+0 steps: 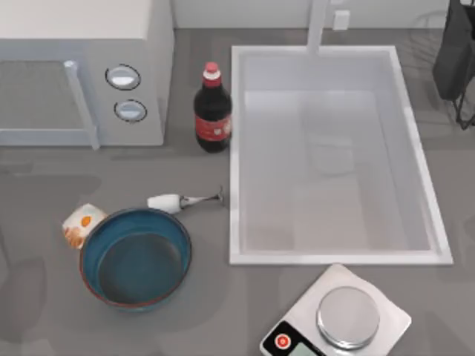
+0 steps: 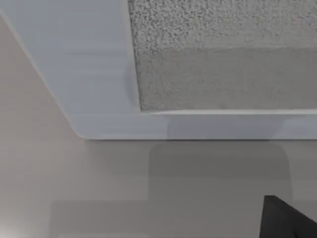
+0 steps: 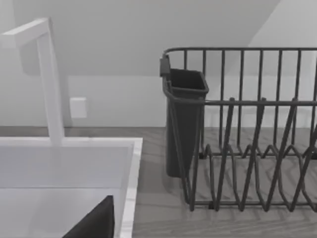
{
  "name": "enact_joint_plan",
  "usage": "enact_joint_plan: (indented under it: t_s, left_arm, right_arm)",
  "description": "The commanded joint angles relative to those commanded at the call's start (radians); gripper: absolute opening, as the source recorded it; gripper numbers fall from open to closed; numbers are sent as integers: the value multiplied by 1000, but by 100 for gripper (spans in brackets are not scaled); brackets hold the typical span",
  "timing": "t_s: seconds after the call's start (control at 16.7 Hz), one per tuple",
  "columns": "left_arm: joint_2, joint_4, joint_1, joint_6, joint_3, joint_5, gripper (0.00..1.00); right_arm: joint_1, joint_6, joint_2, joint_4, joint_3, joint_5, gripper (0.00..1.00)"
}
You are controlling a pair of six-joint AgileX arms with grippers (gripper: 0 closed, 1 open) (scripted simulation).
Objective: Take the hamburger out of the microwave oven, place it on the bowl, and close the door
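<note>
Surface: grey countertop, a pale wall behind it.
Hamburger (image 1: 82, 224): not in view; a small packet is on the counter at the near left, touching the outer left rim of the bowl (image 1: 170, 225); not in it, by the top view.
Bowl: blue, upright, nothing inside.
Microwave oven (image 1: 152, 44): far left; its door (image 1: 37, 100) looks shut or close to it, handle bar (image 1: 82, 104) facing forward.
Neighbours: white-handled utensil (image 1: 178, 201) lying just beyond the bowl; cola bottle (image 1: 212, 110) upright between oven and sink (image 1: 236, 148); scale (image 1: 338, 320) at the near edge, right of centre.
Right side: dish rack (image 3: 247, 139) with its dark cutlery cup (image 3: 184, 119) past the sink and white faucet (image 3: 49, 79).
Grippers: left wrist view looks at a white frame around grey mesh; fingers of either arm cannot be told.
Risk: the bun could count as unplaced; a reach for the packet might nudge the bowl into the white-handled utensil, or push the packet off leftward.
</note>
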Motion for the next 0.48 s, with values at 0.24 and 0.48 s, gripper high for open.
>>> enact_joint_plan:
  t_s: [0.24, 0.48]
  left_arm:
    - [21, -17, -76, -54, 33, 55, 0]
    - [60, -53, -254, -173, 90, 168, 0]
  right_arm:
    - [0, 0, 0, 0, 0, 0, 100]
    - [0, 0, 0, 0, 0, 0, 100]
